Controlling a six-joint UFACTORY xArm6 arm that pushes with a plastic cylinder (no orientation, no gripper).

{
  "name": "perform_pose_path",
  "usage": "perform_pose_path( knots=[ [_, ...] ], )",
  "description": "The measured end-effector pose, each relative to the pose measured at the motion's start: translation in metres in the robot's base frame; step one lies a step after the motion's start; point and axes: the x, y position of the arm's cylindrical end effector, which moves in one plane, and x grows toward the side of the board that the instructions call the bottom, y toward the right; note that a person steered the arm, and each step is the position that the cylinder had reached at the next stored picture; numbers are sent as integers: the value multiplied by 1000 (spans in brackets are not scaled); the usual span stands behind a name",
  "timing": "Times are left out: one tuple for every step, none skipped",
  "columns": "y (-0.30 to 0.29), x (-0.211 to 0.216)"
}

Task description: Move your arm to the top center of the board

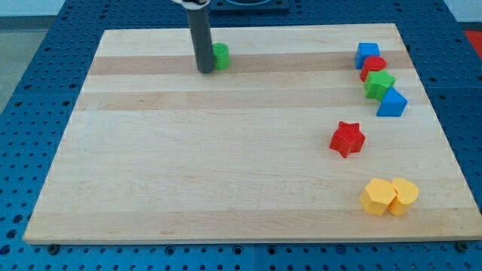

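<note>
Board: a pale wooden board [226, 173] fills most of the view, lying on a blue perforated table [30, 113].
Rod: a straight dark rod [201, 38] comes down from the view's top edge, a little left of the board's middle.
My tip: the rod's lower end [204, 71] rests on the board near its top edge; it has no jaws and grasps nothing, it only presses sideways.
Nearest block: a small green block [221, 56] sits touching, or all but touching, the rod on the view's right; its shape is partly hidden.
Right cluster: at the view's upper right, a blue block [367, 53], a red block [373, 68], a green star-like block [379, 84] and a blue triangular block [392, 103] run in a close line.
Lone block: a red star [347, 138] lies well apart, right of centre.
Lower right: two yellow blocks [388, 196] sit side by side, touching.
Goal spot: the top centre of the board lies just to the view's right of my tip, near the green block.
Your move: judged from this, you are nearly there; ease the tip slightly right and keep it slow.
Risk: going straight right would likely shove the green block, so you may skirt it if it should stay put.
</note>
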Motion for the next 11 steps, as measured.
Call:
perform_pose_path(
  knots=[
    [31,-27],
    [35,-32],
    [52,-18],
    [100,-22],
    [113,-50],
    [107,-67],
    [88,-76],
    [68,-77],
    [58,-77],
    [108,-77],
    [196,-79]
  ],
)
